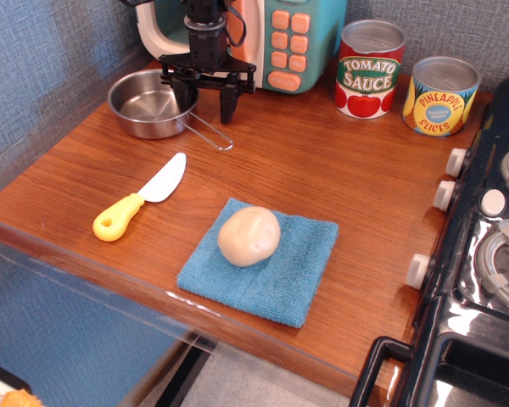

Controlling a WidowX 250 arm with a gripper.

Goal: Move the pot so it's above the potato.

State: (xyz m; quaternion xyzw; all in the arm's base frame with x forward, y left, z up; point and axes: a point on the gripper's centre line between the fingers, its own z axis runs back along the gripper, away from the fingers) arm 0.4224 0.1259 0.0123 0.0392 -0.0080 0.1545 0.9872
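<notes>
Tool [206, 100] spread apart straddles the pot [150, 103] rim; knife [141, 207] lies between pot and potato [248, 236].

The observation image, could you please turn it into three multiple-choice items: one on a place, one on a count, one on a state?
1. Where does the potato lie?
A. on the blue cloth
B. inside the pot
C. on the stove

2. How many cans stand at the back?
A. one
B. two
C. four

3. How is the gripper?
A. shut on the knife
B. lifting the potato
C. open at the pot's handle side

Answers: 1 A, the potato rests on the cloth. 2 B, tomato sauce can and pineapple slices can. 3 C, its fingers stand apart beside the rim.
</notes>
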